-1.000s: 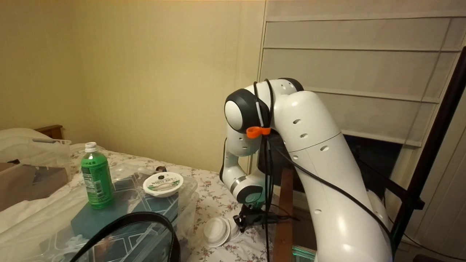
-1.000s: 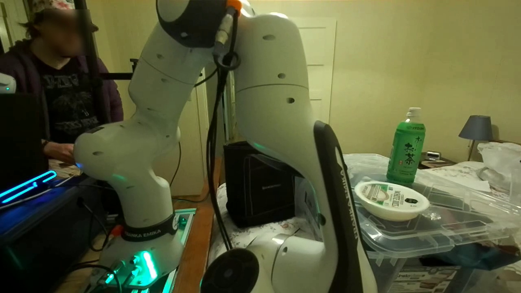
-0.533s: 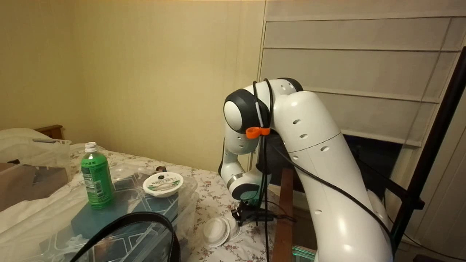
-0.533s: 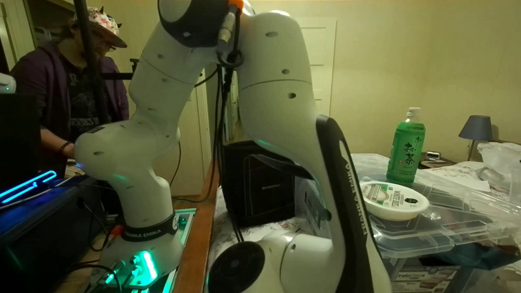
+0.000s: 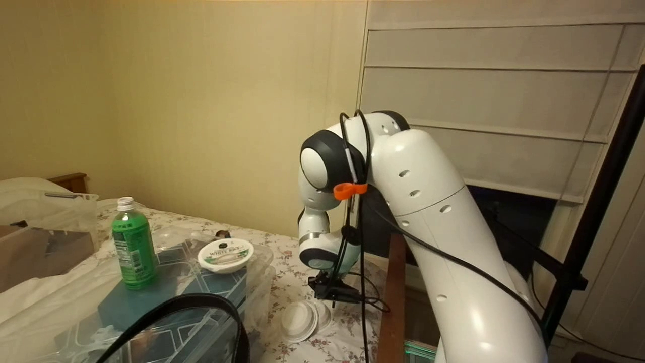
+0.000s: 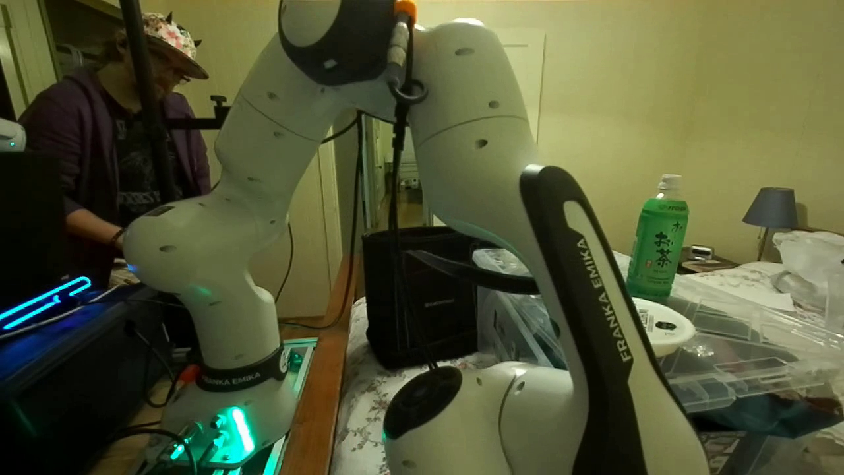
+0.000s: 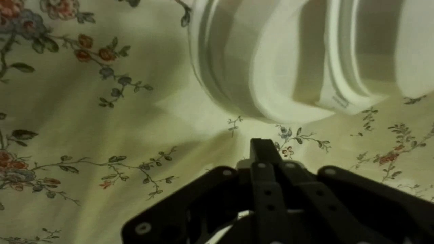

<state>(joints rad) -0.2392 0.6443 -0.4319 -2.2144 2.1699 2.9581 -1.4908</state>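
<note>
My gripper (image 7: 261,145) is shut with nothing between its fingertips, above the floral bedsheet (image 7: 129,135). Just beyond the tips in the wrist view lies a white round plastic dish (image 7: 234,64), tipped against a second white dish (image 7: 376,40). An exterior view shows this pair of dishes (image 5: 299,321) on the sheet, close below the black gripper body (image 5: 335,291). A white rice bowl (image 5: 226,256) with a printed lid and a green tea bottle (image 5: 133,247) stand on a clear bin. The arm partly covers the bowl (image 6: 666,326) in an exterior view, where the gripper is out of frame.
The clear lidded bin (image 5: 211,315) stands beside the dishes, with a black strap (image 5: 201,300) in front. A wooden rail (image 5: 393,302) runs along the bed's edge. A black bag (image 6: 422,303) sits on the bed. Cables hang from the arm, and a person (image 6: 119,138) stands behind its base.
The arm has swung, carrying the shut gripper left and slightly up toward the dishes in an exterior view. The forearm now hides part of the rice bowl. The person has shifted.
</note>
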